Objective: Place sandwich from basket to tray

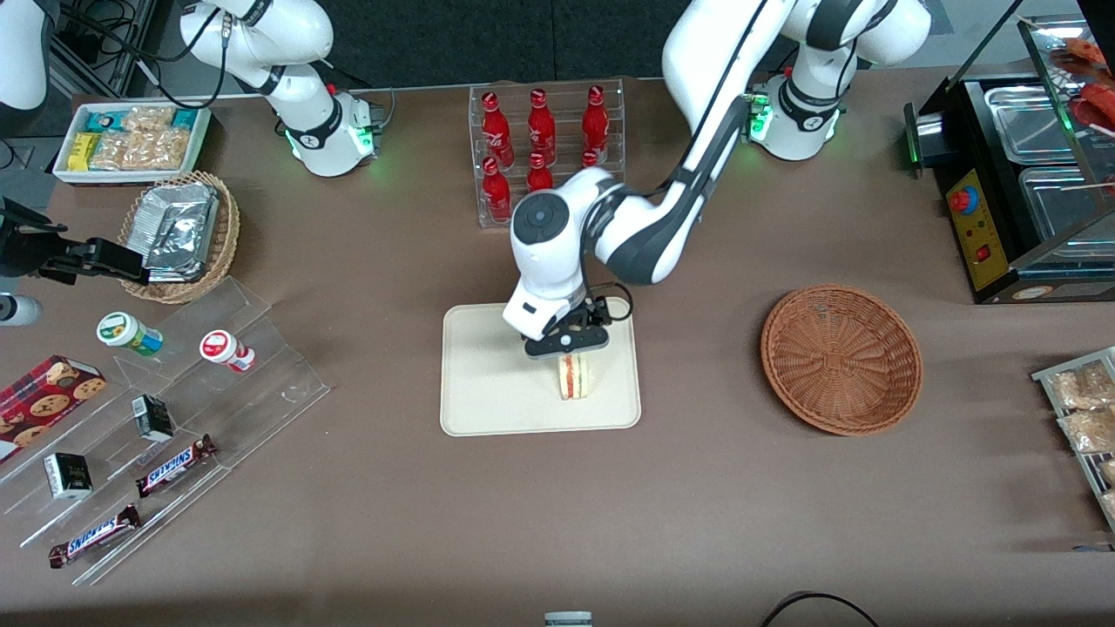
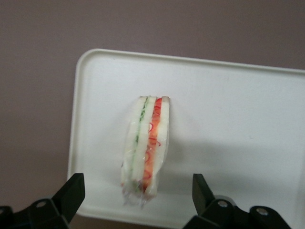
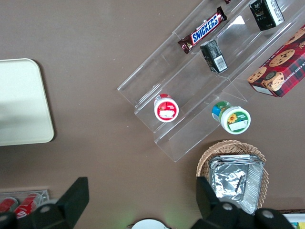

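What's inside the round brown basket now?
Nothing shows inside the basket, only its woven bottom. The sandwich stands on its edge on the tray, with the open gripper just above it, fingers apart and not touching.

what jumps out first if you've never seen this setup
The sandwich standing on edge on the cream tray at mid-table, with the gripper just above it, jaws spread wide and clear of the bread. Next, the reddish-brown basket, toward the working arm's end of the table. Then the rack of red bottles, farther from the front camera than the tray.
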Action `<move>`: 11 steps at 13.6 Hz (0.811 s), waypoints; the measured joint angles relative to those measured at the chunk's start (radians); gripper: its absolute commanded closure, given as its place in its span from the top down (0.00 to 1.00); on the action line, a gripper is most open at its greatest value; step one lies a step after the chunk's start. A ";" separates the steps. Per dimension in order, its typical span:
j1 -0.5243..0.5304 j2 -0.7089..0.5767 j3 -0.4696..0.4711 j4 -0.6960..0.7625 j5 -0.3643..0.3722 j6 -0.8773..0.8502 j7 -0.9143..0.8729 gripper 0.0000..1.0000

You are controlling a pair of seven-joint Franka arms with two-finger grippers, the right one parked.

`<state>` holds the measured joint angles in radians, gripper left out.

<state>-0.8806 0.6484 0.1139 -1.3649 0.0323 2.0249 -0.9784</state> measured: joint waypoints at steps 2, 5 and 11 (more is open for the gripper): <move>0.025 -0.098 0.007 0.008 -0.011 -0.113 -0.005 0.99; 0.099 -0.250 0.014 0.011 -0.012 -0.309 -0.004 0.99; 0.344 -0.497 0.021 -0.007 -0.012 -0.585 0.268 0.99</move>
<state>-0.5367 0.1515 0.1346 -1.3716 0.0206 1.4397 -0.7104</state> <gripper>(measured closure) 0.004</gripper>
